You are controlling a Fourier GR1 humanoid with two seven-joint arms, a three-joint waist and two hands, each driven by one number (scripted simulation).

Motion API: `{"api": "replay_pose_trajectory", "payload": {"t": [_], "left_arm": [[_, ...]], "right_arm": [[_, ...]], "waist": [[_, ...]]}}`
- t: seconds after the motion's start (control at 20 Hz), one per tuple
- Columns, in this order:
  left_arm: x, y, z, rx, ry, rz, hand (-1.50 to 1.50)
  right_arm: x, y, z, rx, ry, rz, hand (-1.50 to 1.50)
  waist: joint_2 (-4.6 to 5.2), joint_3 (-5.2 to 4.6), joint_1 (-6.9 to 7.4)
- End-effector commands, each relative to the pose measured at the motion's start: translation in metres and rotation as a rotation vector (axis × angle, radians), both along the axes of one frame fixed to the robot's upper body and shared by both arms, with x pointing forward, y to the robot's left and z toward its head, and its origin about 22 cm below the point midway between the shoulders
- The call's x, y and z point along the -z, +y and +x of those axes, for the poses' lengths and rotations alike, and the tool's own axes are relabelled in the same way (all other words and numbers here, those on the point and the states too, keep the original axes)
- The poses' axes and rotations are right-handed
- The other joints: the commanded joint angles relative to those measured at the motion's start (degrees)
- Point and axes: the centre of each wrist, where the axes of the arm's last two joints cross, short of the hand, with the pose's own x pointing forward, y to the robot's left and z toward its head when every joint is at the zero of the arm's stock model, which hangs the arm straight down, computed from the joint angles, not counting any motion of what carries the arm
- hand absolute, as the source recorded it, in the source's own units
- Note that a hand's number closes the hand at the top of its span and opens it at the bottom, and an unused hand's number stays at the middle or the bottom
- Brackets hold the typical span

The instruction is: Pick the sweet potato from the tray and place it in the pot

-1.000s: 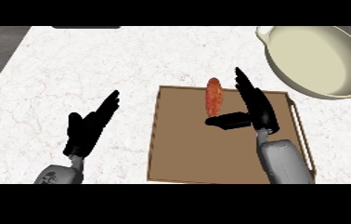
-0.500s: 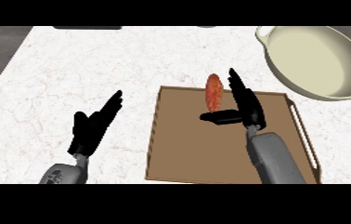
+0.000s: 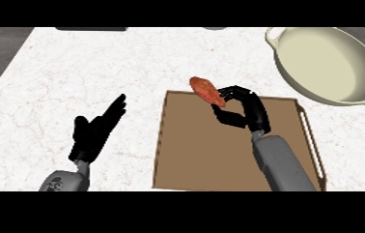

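Observation:
The orange-red sweet potato (image 3: 206, 90) is over the far left corner of the brown tray (image 3: 192, 154), tilted. My right hand (image 3: 241, 109) has its fingers and thumb curled round the potato's near end, partly hiding it. The cream pot (image 3: 322, 63) stands at the far right of the counter, apart from the tray, and holds nothing that I can see. My left hand (image 3: 95, 132) rests open on the left of the counter, fingers pointing away from me.
The tray has a raised handle (image 3: 308, 130) on its right side, close to the pot's near rim. A dark strip (image 3: 91, 29) lies at the counter's far edge. White marble counter (image 3: 92, 72) spreads to the left of the tray.
My right hand has closed its fingers round the sweet potato, and the potato now sits tilted, shifted a little to the left. The left hand has barely moved.

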Motion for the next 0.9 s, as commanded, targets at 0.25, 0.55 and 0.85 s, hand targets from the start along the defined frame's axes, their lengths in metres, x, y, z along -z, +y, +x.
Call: {"api": "replay_pose_trajectory", "payload": {"t": [0.25, 0.55, 0.85], "left_arm": [[-0.001, -0.015, -0.005, 0.006, 0.023, 0.004, 0.00], [0.006, 0.018, -0.009, -0.077, 0.036, -0.007, 0.00], [0.000, 0.015, -0.005, -0.047, 0.008, 0.000, 0.00]], "right_arm": [[0.023, 0.020, -0.011, 0.049, -0.059, 0.046, 1.50], [-0.014, -0.233, -0.054, 0.161, -0.183, -0.166, 1.50], [-0.066, -0.359, -0.112, 0.228, -0.307, -0.170, 1.50]], "waist": [[1.31, 0.80, 0.20], [1.33, 1.06, -4.58], [2.15, 1.26, -2.13]]}}
